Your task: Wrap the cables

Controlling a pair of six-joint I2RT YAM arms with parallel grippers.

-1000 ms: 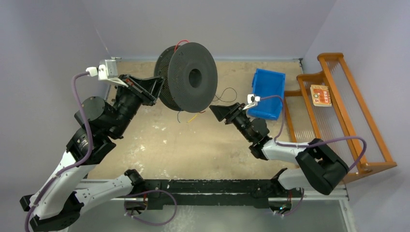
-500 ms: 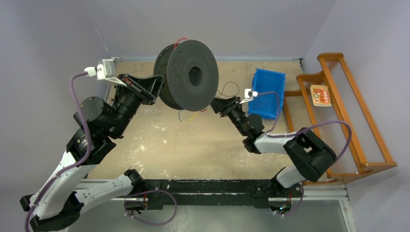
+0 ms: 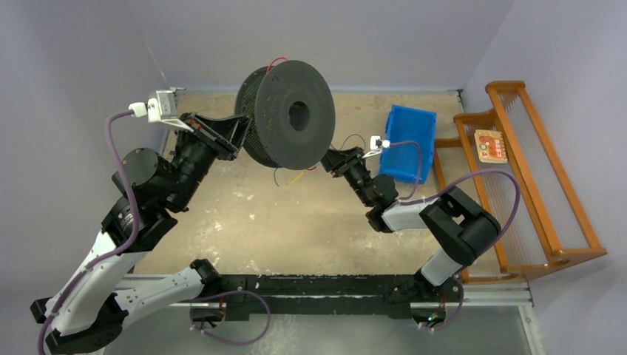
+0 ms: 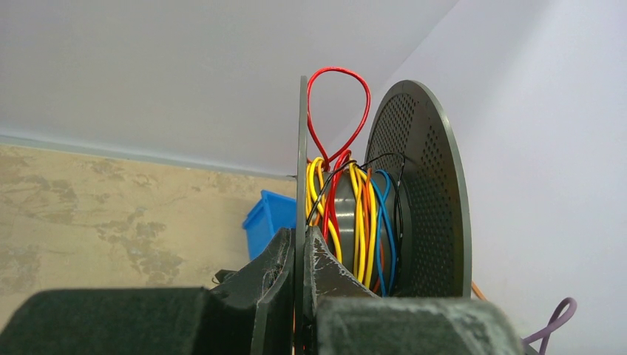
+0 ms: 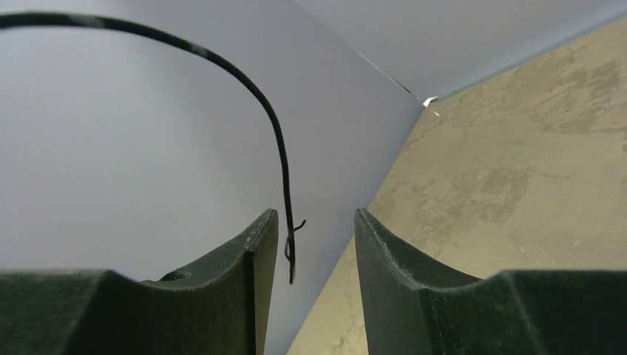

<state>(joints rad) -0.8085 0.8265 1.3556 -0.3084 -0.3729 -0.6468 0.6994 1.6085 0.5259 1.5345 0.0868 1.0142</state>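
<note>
My left gripper is shut on the near flange of a black two-flanged spool and holds it in the air; its fingers pinch the thin flange edge. Red, yellow, orange and blue cables are wound on the hub, with a red loop sticking up. Loose yellow and blue ends hang under the spool. My right gripper is open just right of the spool. The end of the black strand hangs between its fingers, nearer the left one, not pinched.
A blue bin sits right of my right gripper. A wooden rack stands at the table's right edge. Purple walls close the back and sides. My right arm's elbow stands at the front right.
My right arm has moved left towards the spool, bringing its gripper up to the black strand. The left arm and the spool have not moved.
</note>
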